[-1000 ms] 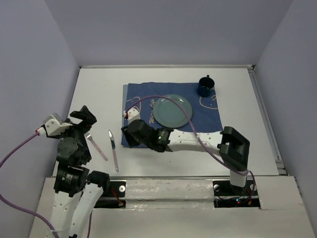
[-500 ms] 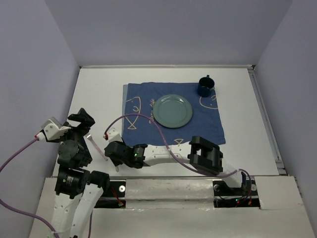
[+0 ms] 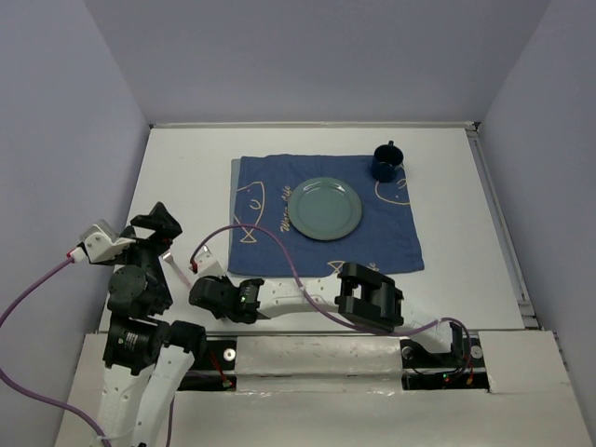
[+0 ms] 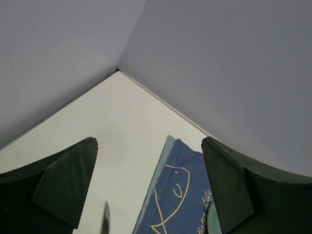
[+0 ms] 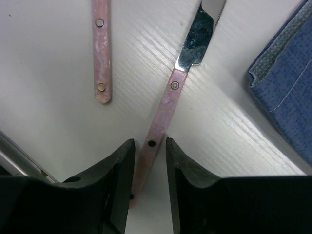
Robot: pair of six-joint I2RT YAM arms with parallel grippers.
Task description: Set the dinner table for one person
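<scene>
My right gripper (image 5: 148,146) is low over the white dinner table (image 3: 186,177), near its front left. Its jaws stand a narrow gap apart on either side of the pink handle of a knife (image 5: 168,105) that lies flat on the table. A fork with a matching pink handle (image 5: 101,48) lies just left of the knife. My left gripper (image 4: 148,185) is open and empty, raised over the left of the table (image 3: 160,225). A grey-green plate (image 3: 324,209) sits on the dark blue fish-patterned cloth (image 3: 270,219), with a dark blue cup (image 3: 386,161) at its far right corner.
The cloth's near left corner (image 5: 287,92) lies close to the right of the knife blade. The table's front edge (image 5: 14,156) runs just left of and behind my right fingers. Grey walls enclose the table on three sides.
My right arm has swung from the cloth's near left corner leftward and down to the knife; its jaws now straddle the handle. The left arm has barely moved.
</scene>
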